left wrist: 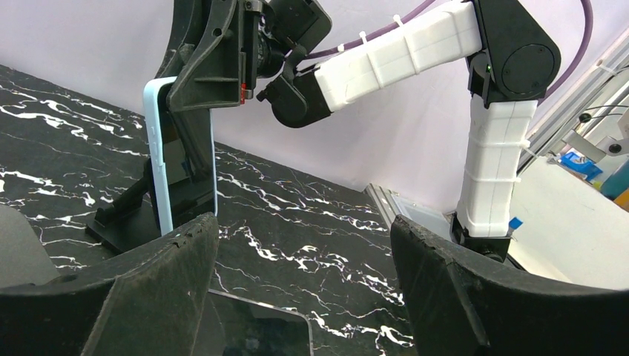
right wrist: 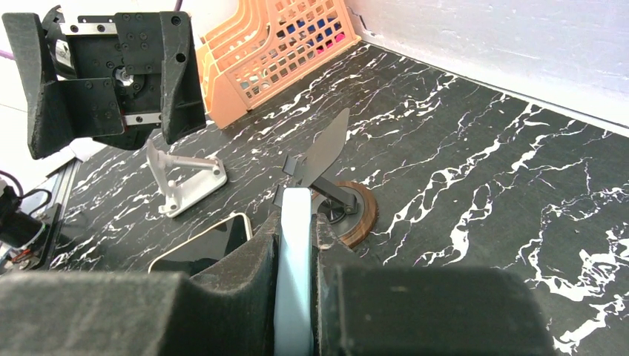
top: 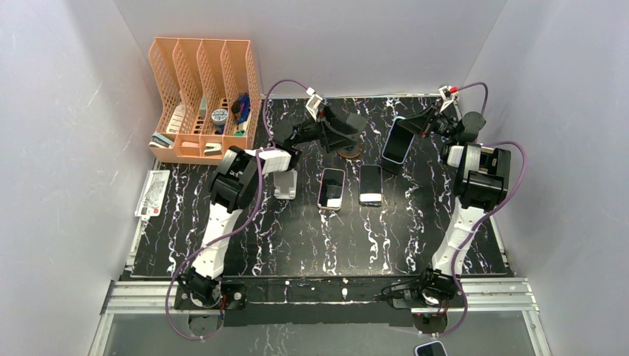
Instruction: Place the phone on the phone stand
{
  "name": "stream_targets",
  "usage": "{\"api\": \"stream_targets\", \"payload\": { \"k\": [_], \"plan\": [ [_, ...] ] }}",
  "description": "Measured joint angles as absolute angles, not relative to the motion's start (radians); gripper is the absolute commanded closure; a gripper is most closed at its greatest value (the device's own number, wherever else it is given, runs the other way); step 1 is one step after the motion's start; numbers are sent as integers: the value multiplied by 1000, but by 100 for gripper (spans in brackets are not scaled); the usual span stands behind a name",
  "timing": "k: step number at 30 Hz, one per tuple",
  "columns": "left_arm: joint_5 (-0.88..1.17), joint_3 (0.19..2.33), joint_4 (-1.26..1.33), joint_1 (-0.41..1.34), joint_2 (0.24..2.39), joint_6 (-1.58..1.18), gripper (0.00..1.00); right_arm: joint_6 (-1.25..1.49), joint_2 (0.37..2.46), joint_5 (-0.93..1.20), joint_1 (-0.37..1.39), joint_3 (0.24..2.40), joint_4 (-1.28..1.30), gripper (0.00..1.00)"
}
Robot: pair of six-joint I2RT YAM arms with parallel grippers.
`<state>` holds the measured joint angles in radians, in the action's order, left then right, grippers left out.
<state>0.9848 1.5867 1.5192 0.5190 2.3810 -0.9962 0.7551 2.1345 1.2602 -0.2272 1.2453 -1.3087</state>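
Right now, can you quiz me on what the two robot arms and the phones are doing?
1. True or false: the left gripper is shut on a phone.
2. What does the right gripper hold? A) light-blue phone B) white stand C) orange file rack
3. Fill in: ___ phones lie flat on the table.
Key: 1 false, it is open and empty. 2 A. 3 two: the pink-edged phone and the dark phone.

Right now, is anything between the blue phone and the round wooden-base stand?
Nothing lies between the blue phone, shut in the right end effector, and the round stand. The open left end effector hangs near that stand and may crowd it.
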Motion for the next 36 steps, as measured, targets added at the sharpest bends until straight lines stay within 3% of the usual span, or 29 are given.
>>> {"api": "stream_targets", "payload": {
  "k": [36],
  "plan": [
    [990,1597,1519,519,2385,-1014,17,840,2135,1267,-247,1214,-1417,99]
  ]
}}
